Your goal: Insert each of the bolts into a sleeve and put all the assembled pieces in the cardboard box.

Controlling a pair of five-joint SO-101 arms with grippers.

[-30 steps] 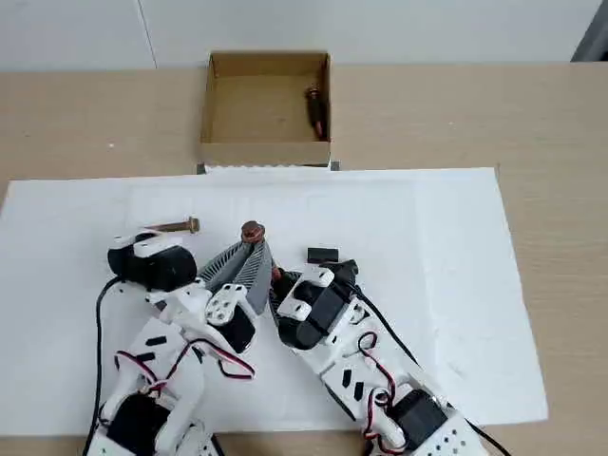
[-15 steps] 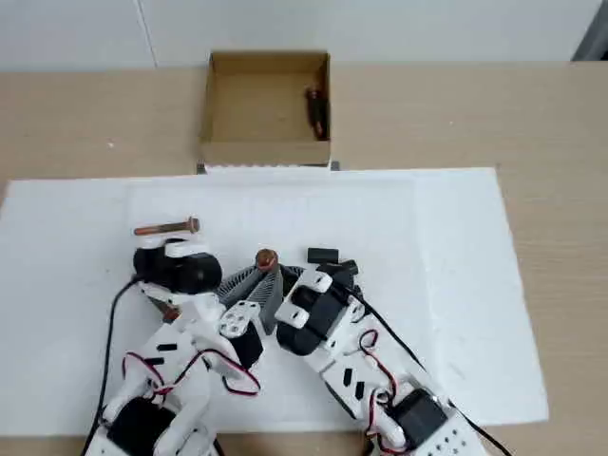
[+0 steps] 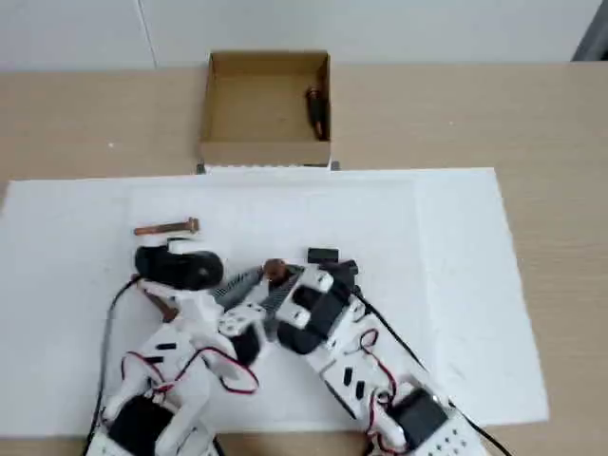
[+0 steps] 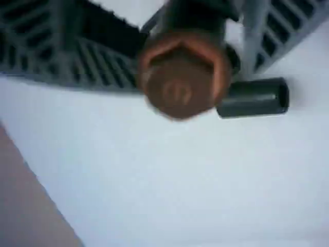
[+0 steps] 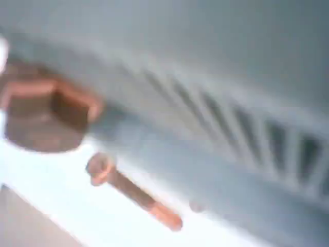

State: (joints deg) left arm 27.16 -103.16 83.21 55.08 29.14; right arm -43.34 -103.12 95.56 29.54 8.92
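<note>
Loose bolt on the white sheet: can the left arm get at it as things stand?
Probably yes: the left hand is open around a second bolt held by the right hand, so it has a free grip. The loose bolt itself lies uncovered on the white sheet, close beside that arm.

Both arms crouch low side by side over the table, the left arm angled toward its neighbour with the left gripper open around a bolt, the right arm leaning in just beside it.

Bare sheet up to cardboard box; loose bolt seemingly aside
</note>
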